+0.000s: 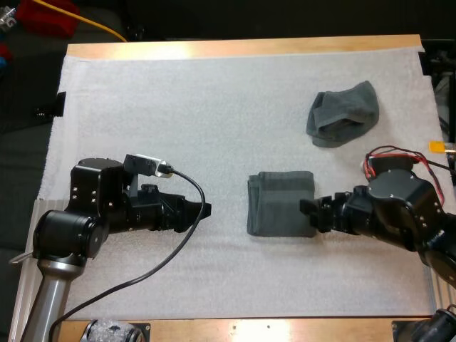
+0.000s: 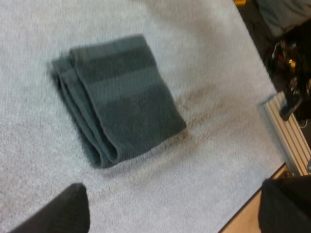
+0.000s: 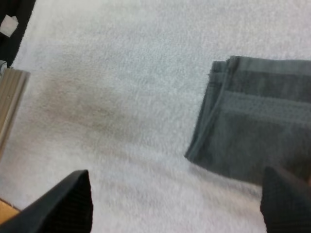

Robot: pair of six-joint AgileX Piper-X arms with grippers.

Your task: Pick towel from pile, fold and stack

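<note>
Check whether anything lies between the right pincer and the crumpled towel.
Nothing visible does. Bare mat lies between the right pincer and the crumpled towel; the folded towel sits beside the pincer, off that path.

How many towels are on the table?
2. A folded towel lies in the middle, by the right gripper; a crumpled towel sits farther back on the right. The folded one's layers could be more than one towel.

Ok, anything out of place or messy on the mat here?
The crumpled towel is messy. The folded towel lies flat and tidy, centred; the crumpled towel sits apart, farther back to the right. The left gripper is open, as is the right gripper at the folded towel's edge.
</note>
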